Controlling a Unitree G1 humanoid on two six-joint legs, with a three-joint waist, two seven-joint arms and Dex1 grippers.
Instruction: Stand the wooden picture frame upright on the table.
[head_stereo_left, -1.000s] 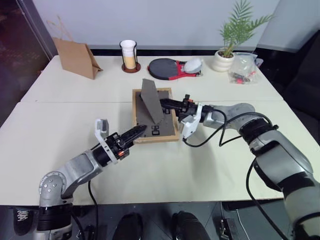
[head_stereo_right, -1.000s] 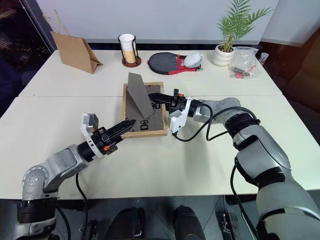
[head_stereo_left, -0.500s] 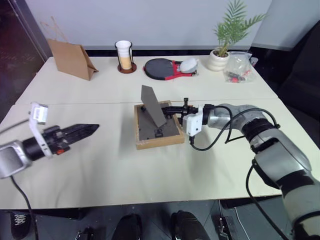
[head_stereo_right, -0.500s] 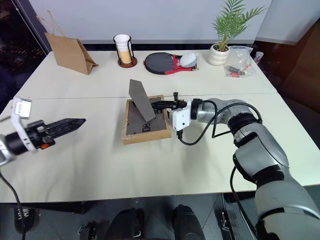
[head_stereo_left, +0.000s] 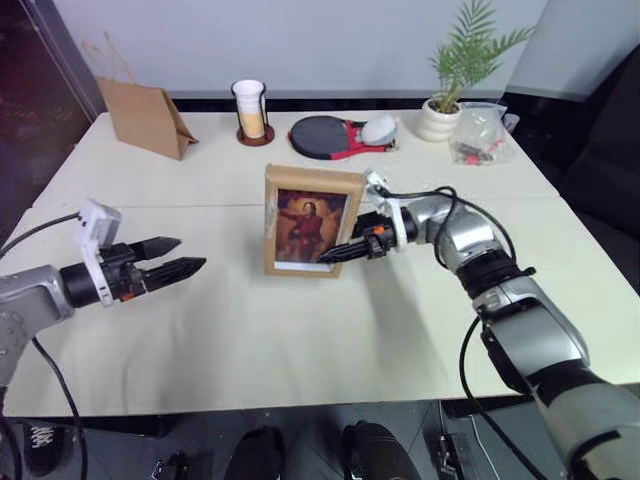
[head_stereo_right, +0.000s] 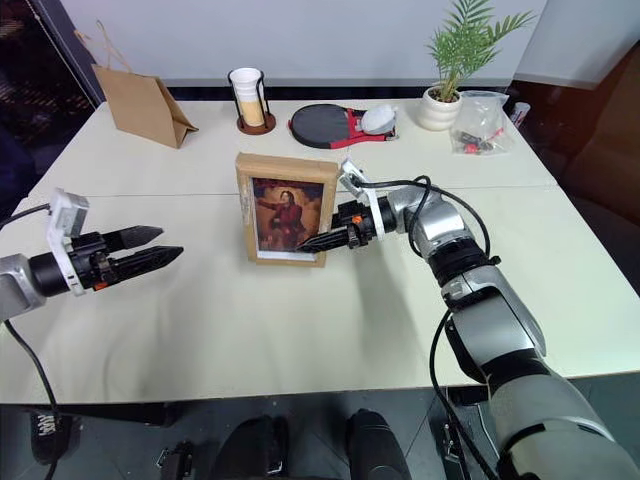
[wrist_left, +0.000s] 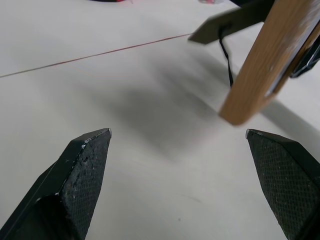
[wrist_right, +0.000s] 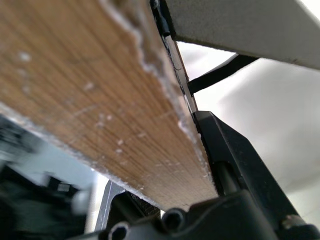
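Observation:
The wooden picture frame (head_stereo_left: 306, 220) is upright near the middle of the table (head_stereo_left: 300, 340), its reddish-brown portrait facing me. My right gripper (head_stereo_left: 338, 253) is shut on the frame's lower right edge; in the right wrist view the wood edge (wrist_right: 90, 100) lies against a black finger (wrist_right: 235, 155). I cannot tell whether the frame's lower edge rests on the table or hangs just above it. Well to the frame's left, my left gripper (head_stereo_left: 172, 257) is open and holds nothing. The left wrist view shows the frame's side edge (wrist_left: 270, 65) and its dark stand (wrist_left: 235, 22) beyond the fingers (wrist_left: 80, 170).
At the back of the table are a brown paper bag (head_stereo_left: 145, 118), a cup in a holder (head_stereo_left: 250, 110), a dark paddle (head_stereo_left: 325, 137), a potted plant (head_stereo_left: 450, 110) and a plastic bag (head_stereo_left: 485, 135). A seam (head_stereo_left: 150, 207) crosses the tabletop behind the frame.
The right gripper has turned the frame from lying face down to upright with the portrait facing me. The left gripper has drawn away to the left and opened.

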